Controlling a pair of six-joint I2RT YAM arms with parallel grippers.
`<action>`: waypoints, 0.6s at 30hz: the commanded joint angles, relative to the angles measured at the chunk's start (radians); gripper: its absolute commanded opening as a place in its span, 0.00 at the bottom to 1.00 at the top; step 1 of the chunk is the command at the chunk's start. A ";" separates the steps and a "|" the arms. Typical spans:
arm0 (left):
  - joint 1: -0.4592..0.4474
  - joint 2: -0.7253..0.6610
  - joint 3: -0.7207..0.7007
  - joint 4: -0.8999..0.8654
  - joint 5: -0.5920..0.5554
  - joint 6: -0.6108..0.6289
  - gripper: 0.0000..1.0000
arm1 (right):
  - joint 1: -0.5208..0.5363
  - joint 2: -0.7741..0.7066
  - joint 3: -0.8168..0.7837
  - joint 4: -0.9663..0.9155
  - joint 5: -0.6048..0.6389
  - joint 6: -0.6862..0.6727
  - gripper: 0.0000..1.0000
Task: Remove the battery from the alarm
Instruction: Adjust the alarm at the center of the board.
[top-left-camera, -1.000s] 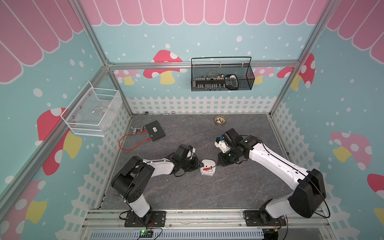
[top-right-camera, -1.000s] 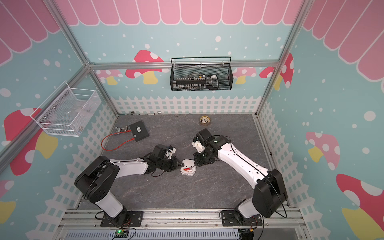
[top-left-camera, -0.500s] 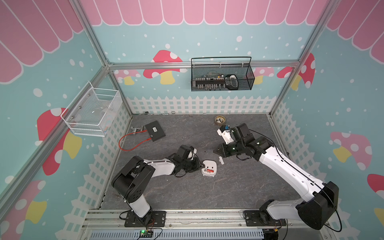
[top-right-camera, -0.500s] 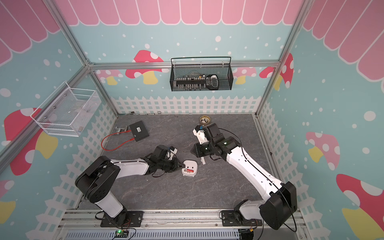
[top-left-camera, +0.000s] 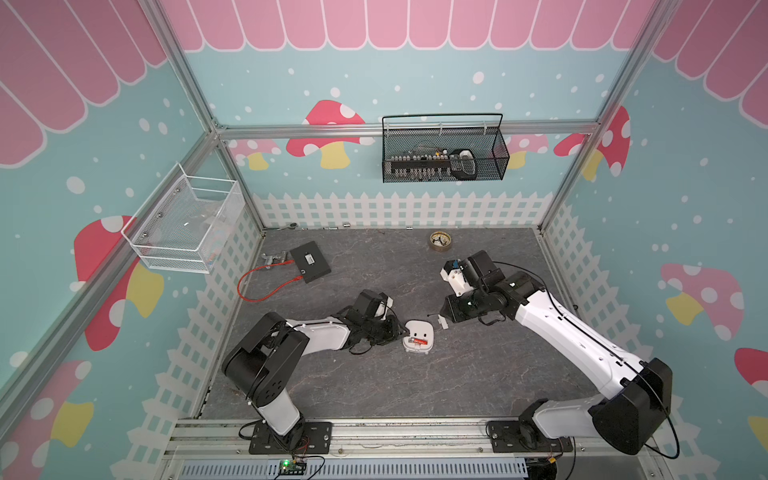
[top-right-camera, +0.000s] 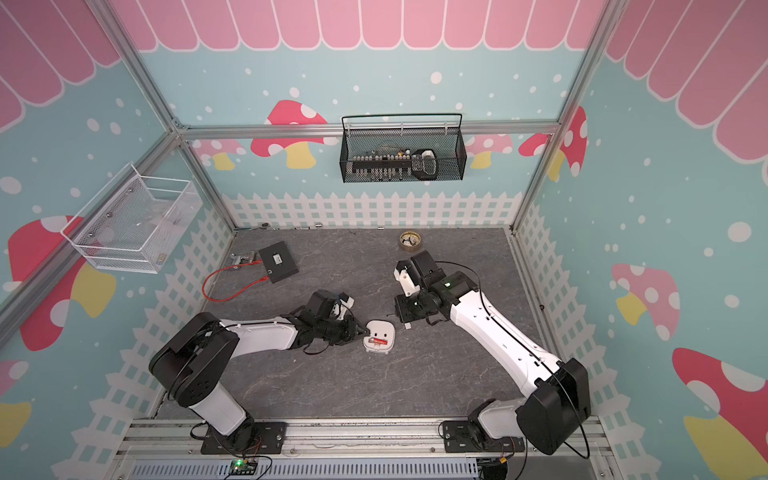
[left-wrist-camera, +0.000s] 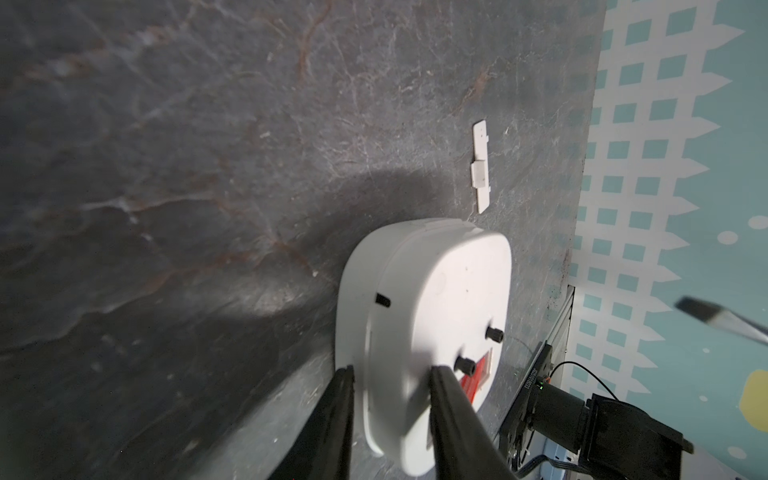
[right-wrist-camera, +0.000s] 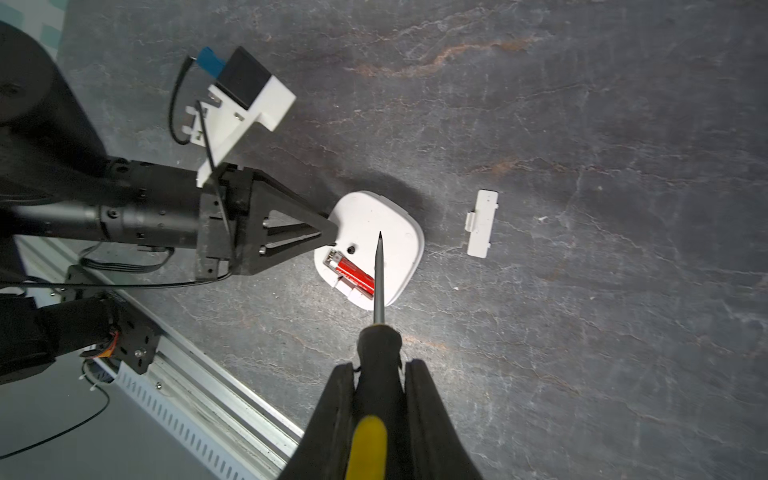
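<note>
Lying back-up: the alarm (top-left-camera: 419, 330) is flat on the grey tabletop (top-left-camera: 374, 395) between the two arms, seen in both top views (top-right-camera: 380, 330). Its plain white back faces up and carries two small black knobs (left-wrist-camera: 493, 333).
Battery: the red battery (right-wrist-camera: 353, 276) sits lengthwise in the open rectangular recess in the alarm's back, with one silvery end showing. In both top views it reads as a short red strip (top-left-camera: 417, 342).
Left jaws: pinching the alarm's rim at the corner on the left arm's side. One jaw is low beside the rim at the tabletop, and the other is over the back, just by a knob.
Right jaws: pressed onto the black-and-yellow handle of the screwdriver (right-wrist-camera: 376, 349), one jaw on each side.
Shaft: it points toward the alarm with its tip in the air, not touching the alarm.
Cover: a small white cover (right-wrist-camera: 482, 224) lies flat on the tabletop just beside the alarm but apart from it, on the right arm's side (top-left-camera: 442, 322).
Dish: a round brass-coloured dish (top-left-camera: 440, 241) stands near the back fence, well apart from the alarm.
Black box: the black box (top-left-camera: 309, 262) with a red cable (top-left-camera: 266, 291) lies at the back left of the tabletop.
Walls: a black wire basket (top-left-camera: 444, 166) hangs on the back wall and a white wire basket (top-left-camera: 187, 224) on the left wall.
</note>
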 joint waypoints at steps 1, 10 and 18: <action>0.003 -0.008 0.003 -0.075 -0.032 0.014 0.33 | 0.000 0.019 0.012 -0.045 0.070 -0.007 0.00; -0.009 -0.040 -0.039 -0.071 -0.037 0.002 0.33 | 0.029 -0.006 -0.031 -0.044 -0.107 -0.065 0.00; -0.033 -0.061 -0.047 -0.086 -0.045 -0.001 0.32 | 0.028 -0.034 -0.055 -0.060 -0.053 -0.046 0.00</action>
